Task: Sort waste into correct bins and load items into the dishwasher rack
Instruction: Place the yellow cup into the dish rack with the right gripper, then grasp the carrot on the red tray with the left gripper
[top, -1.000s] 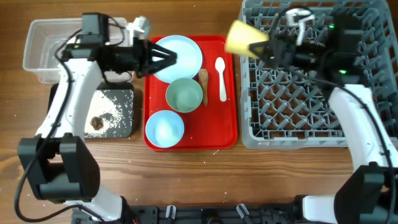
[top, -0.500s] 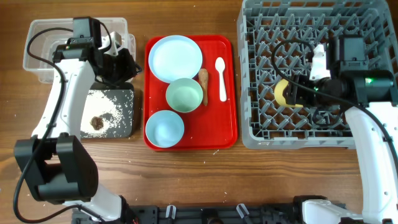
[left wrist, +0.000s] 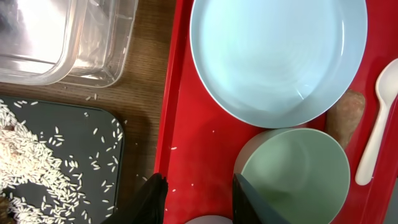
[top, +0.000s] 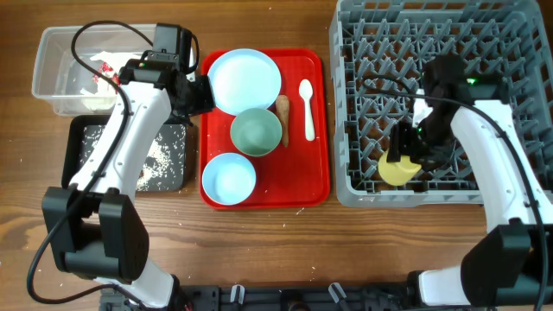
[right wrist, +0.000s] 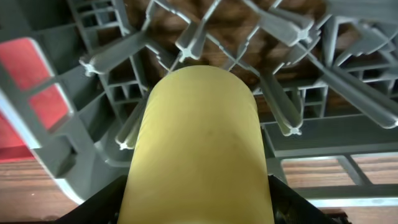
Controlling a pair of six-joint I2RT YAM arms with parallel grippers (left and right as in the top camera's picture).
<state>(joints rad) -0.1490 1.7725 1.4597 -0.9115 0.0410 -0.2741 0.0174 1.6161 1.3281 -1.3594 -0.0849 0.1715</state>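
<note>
My left gripper is open and empty over the left edge of the flat red tray. Its wrist view shows bare red tray between the fingers. Ahead lie the pale blue plate, the green bowl, the blue bowl, the white spoon and the brown food stick. My right gripper is shut on the yellow cup, low in the front left of the grey rack. The cup fills the right wrist view among the pegs.
The clear tub at the back left holds red-and-white wrappers. The black tray in front of it holds rice grains. My left arm crosses it, and the dark lump only partly shows. Wooden table lies in front.
My left gripper moved left from over the pale blue plate to the red tray's left edge. My right gripper carried the yellow cup down and forward to the rack's front left.
</note>
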